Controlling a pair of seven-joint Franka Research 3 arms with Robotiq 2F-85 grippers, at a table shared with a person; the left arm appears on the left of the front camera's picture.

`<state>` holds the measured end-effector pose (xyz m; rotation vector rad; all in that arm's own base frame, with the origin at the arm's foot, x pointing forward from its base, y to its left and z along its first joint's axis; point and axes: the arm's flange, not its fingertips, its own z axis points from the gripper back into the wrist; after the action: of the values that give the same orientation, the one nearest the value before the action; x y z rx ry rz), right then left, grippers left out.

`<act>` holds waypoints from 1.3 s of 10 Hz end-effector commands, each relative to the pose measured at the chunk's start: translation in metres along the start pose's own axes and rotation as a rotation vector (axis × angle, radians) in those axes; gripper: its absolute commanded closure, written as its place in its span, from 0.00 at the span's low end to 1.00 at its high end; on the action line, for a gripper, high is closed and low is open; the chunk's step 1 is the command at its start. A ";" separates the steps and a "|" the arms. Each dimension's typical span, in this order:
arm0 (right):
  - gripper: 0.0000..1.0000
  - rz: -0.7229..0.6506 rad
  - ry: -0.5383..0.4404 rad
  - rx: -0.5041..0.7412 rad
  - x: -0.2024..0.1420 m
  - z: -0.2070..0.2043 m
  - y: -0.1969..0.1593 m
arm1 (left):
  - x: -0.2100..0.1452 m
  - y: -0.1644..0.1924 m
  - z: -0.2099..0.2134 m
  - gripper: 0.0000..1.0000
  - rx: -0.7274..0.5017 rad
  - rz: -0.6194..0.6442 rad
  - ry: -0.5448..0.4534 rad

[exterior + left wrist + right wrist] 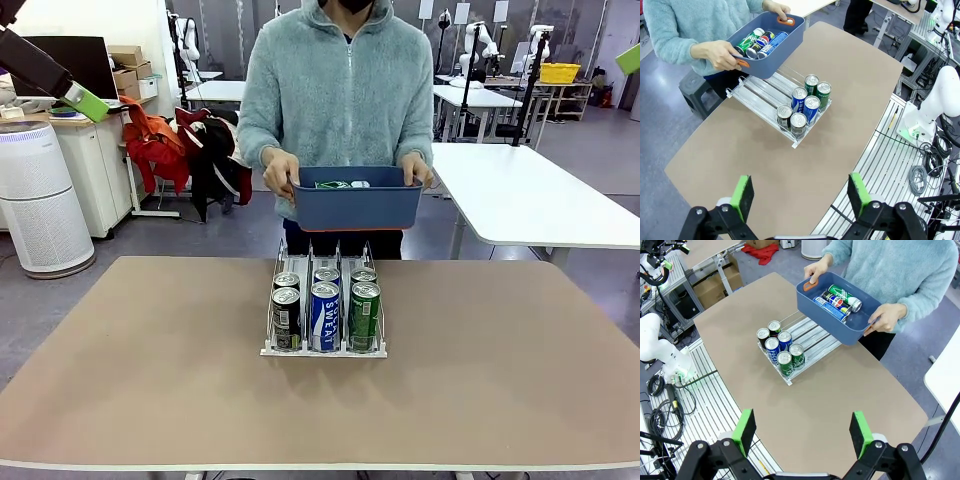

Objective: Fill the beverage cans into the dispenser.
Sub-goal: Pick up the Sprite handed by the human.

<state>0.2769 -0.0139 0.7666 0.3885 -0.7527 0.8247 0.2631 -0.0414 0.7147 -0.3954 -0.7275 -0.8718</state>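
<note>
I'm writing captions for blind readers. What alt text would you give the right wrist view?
A person holds a blue bin with loose cans by the far end of a clear dispenser on a tan table. Six cans stand in its three lanes, two apiece. The right gripper's green-padded fingers stand open in the foreground.

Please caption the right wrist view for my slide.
Open right gripper above a brown table: six slim drink cans in a clear three-lane dispenser; a person holds a blue plastic bin.
</note>
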 end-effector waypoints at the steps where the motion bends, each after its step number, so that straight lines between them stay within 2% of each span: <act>1: 0.00 0.000 0.009 0.002 -0.001 -0.001 0.001 | 0.000 0.001 -0.001 0.00 0.000 0.007 0.002; 13: 0.00 0.000 0.009 0.002 -0.001 -0.001 0.001 | 0.000 0.001 -0.001 0.00 0.000 0.007 0.002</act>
<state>0.2769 -0.0139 0.7666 0.3885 -0.7527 0.8247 0.2631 -0.0414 0.7147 -0.3954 -0.7275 -0.8718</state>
